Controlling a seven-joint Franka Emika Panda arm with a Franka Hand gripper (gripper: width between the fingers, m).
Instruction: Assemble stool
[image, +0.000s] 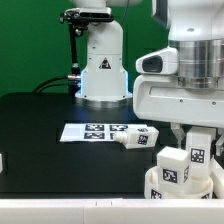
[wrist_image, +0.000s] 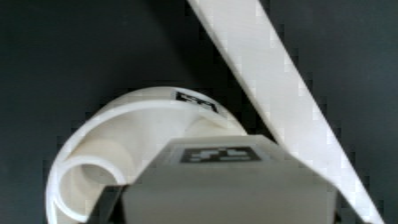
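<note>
Seat (image: 158, 190) sits at the table's near edge, toward the exterior view's right. Front leg (image: 172, 166) and rear leg (image: 198, 152) stand upright on it. Your gripper (image: 196, 132) hangs at the rear leg's top; the fingers clamp it. Third leg (image: 135, 137) lies just beside the marker board (image: 90, 131).

Loose leg (image: 135, 138) beside marker board (image: 92, 131), upright leg (image: 177, 166) on seat (image: 154, 186)

We log: exterior view looks across the surface (image: 40, 120) from its near edge, mid-range; wrist view looks down, close. Both show the seat (image: 156, 188) and a leg (image: 178, 168).
</note>
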